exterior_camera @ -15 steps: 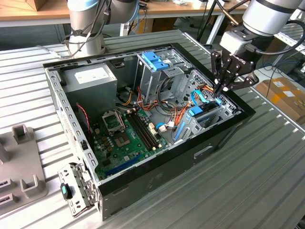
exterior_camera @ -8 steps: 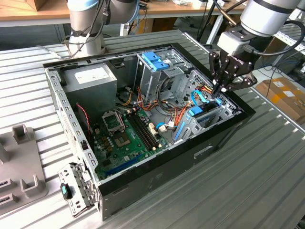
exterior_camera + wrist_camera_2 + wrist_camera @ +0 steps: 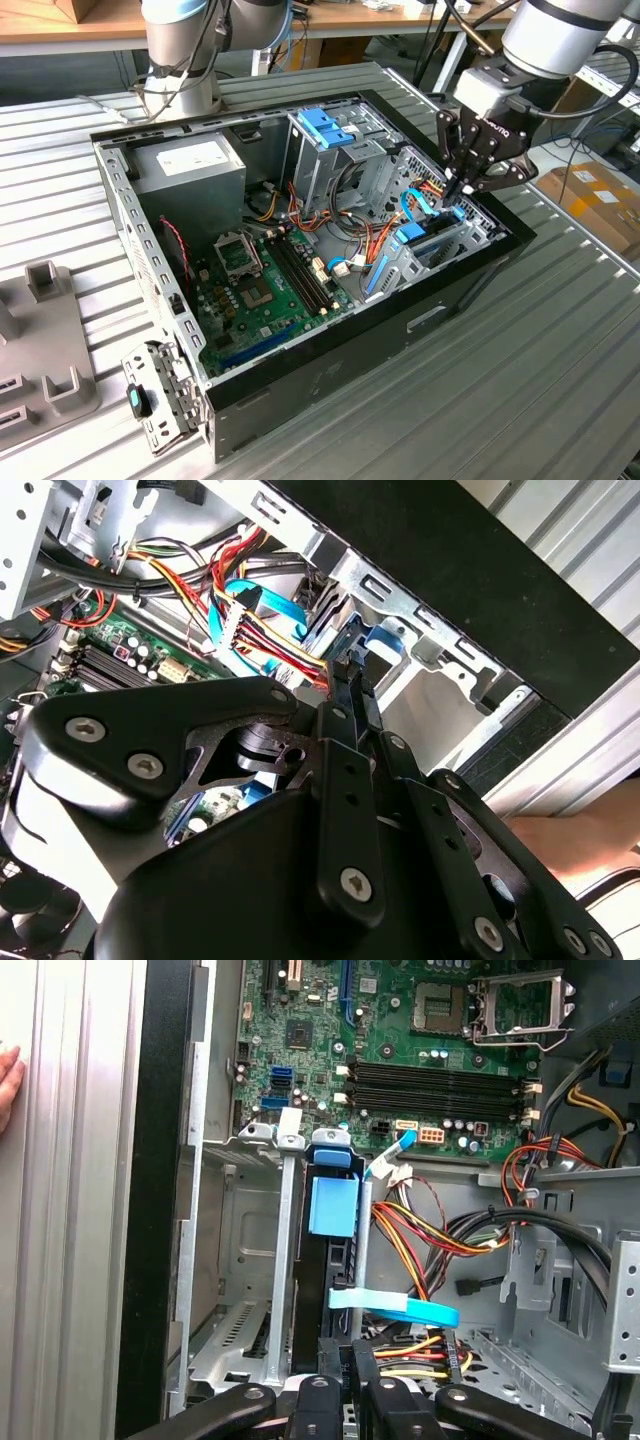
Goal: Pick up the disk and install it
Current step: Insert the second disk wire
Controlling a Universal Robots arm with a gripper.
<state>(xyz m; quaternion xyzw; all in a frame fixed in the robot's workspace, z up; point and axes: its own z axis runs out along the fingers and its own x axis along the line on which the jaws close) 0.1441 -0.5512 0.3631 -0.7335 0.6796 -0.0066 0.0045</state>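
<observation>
The disk [image 3: 330, 1260] stands on edge in the drive bay at the front corner of the open computer case [image 3: 330, 380], between grey metal bay walls. Its blue rail end and blue tab face the motherboard. In the exterior view the disk [image 3: 425, 245] sits low in the bay on that view's right. My gripper [image 3: 462, 190] hangs directly above it, its tips at the disk's top edge. In both wrist views the black fingers [image 3: 350, 695] [image 3: 345, 1360] lie almost together with something thin between them.
Red, yellow and blue cables [image 3: 430, 1245] crowd the space beside the bay. A tall grey cage with a blue latch [image 3: 325, 125] stands behind. The motherboard [image 3: 265, 285] fills the case floor. A person's hand [image 3: 8, 1080] rests on the ribbed table outside the case.
</observation>
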